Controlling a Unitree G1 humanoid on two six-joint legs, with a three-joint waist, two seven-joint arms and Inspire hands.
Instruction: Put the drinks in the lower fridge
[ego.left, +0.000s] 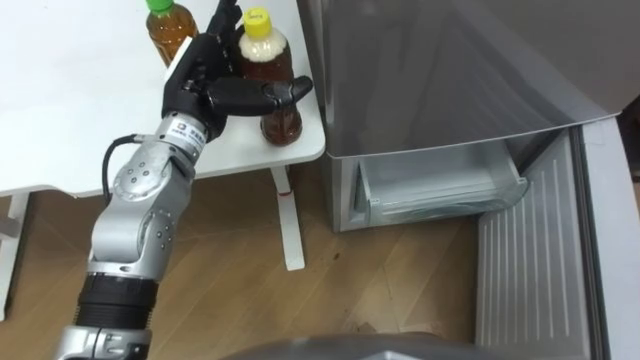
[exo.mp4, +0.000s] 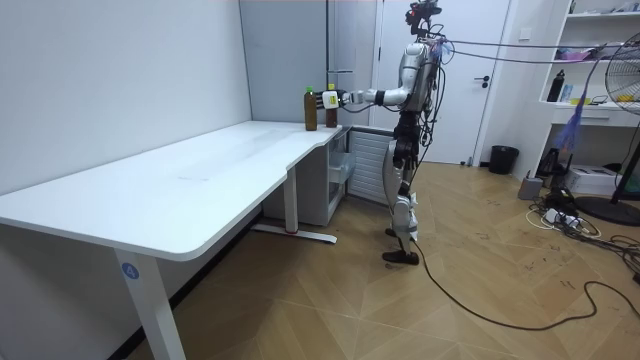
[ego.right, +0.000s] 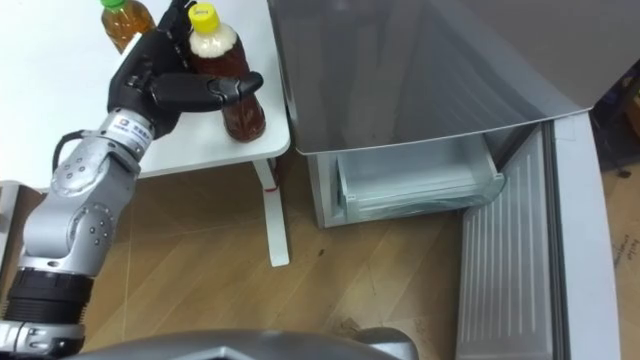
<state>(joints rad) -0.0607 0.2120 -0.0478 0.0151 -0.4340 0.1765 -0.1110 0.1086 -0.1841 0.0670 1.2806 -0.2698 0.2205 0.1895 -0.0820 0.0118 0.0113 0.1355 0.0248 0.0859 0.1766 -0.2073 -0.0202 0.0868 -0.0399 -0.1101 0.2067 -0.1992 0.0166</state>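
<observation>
A brown tea bottle with a yellow cap (ego.left: 281, 122) stands upright at the near right corner of the white table (ego.left: 80, 110). My left hand (ego.left: 205, 75) reaches up to it. The thumb lies straight across the bottle's front and the fingers rise straight behind its neck, so the hand is open around it. A second tea bottle with a green cap (ego.left: 170, 30) stands just to the left, behind the hand. On the right the lower fridge drawer (ego.left: 440, 185) is pulled out, showing a clear bin. In the room view I stand to the right of the table corner and the fridge (exo.mp4: 365, 165), left arm stretched to the bottles (exo.mp4: 331, 108).
The grey fridge body (ego.left: 430, 70) rises right beside the table corner. The open lower door (ego.left: 535, 270) reaches toward me at the lower right. The white table leg (ego.left: 288, 220) stands on the wooden floor between table and fridge.
</observation>
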